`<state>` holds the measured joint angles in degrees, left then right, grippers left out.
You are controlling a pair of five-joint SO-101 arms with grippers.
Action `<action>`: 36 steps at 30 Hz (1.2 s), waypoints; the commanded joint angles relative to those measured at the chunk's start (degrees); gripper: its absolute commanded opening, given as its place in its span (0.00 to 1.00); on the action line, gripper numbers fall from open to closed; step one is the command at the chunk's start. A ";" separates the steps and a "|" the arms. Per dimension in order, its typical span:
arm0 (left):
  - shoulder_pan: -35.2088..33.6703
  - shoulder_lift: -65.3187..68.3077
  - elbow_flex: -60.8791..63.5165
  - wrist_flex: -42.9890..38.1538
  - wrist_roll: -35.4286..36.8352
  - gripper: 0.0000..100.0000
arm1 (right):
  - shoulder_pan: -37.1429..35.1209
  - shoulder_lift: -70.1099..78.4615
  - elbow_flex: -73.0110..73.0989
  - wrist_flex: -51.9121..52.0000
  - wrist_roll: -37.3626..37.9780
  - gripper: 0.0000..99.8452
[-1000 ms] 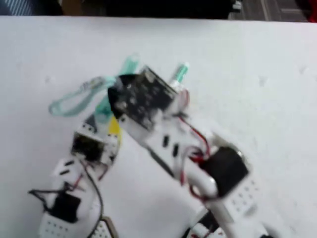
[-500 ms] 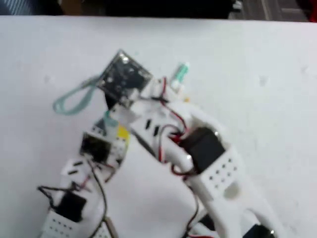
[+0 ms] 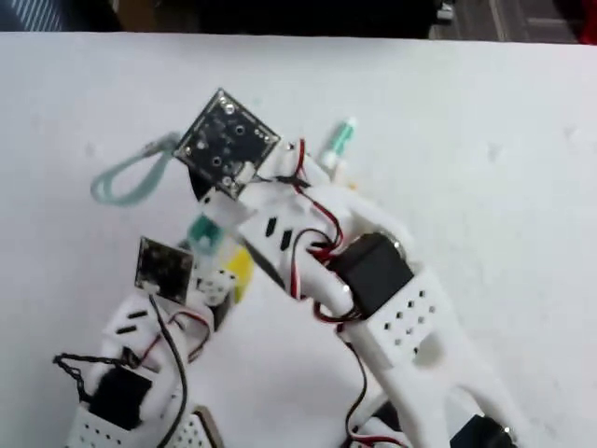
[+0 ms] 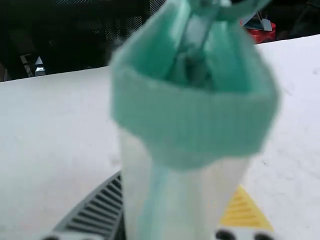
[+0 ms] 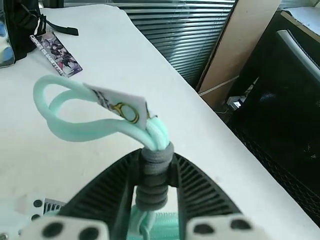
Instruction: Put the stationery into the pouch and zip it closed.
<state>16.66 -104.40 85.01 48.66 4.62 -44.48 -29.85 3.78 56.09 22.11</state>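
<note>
The mint-green pouch [image 3: 205, 231] is largely covered by both arms in the high view. My left gripper [image 3: 224, 266] is shut on one end of it. In the left wrist view the pouch's green band and pale body [image 4: 195, 115] stand upright between the grey finger [image 4: 95, 215] and the yellow one. My right gripper [image 5: 152, 180] is shut on the grey-wrapped zip pull cord [image 5: 154, 172]. The cord's mint loop [image 5: 75, 115] carries a paper tag and lies out over the table [image 3: 126, 175]. A teal-capped pen [image 3: 338, 142] lies on the table beyond the right arm.
The white table's far edge [image 3: 298, 34] runs along the back of the high view. The right wrist view shows a black bag [image 5: 15, 25] and a printed card [image 5: 55, 47] on the table, with a black chair [image 5: 285, 115] beyond the edge.
The right arm has swung left and away from the front, drawing the zip pull cord with it. The left wrist has tilted, and the cord loop has shifted slightly left.
</note>
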 commanded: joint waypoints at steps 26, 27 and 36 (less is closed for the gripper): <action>1.54 0.48 -2.37 -0.35 -5.89 0.02 | 14.20 4.62 -0.26 -15.78 0.18 0.02; 1.54 0.48 -2.37 -0.35 -5.89 0.02 | 14.73 4.88 -0.18 -16.31 0.18 0.02; 1.54 0.48 -2.37 -0.35 -5.98 0.02 | 18.33 11.30 -0.62 -19.12 -0.18 0.02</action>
<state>17.45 -103.69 84.92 48.48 -0.75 -29.01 -18.86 3.96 39.65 22.11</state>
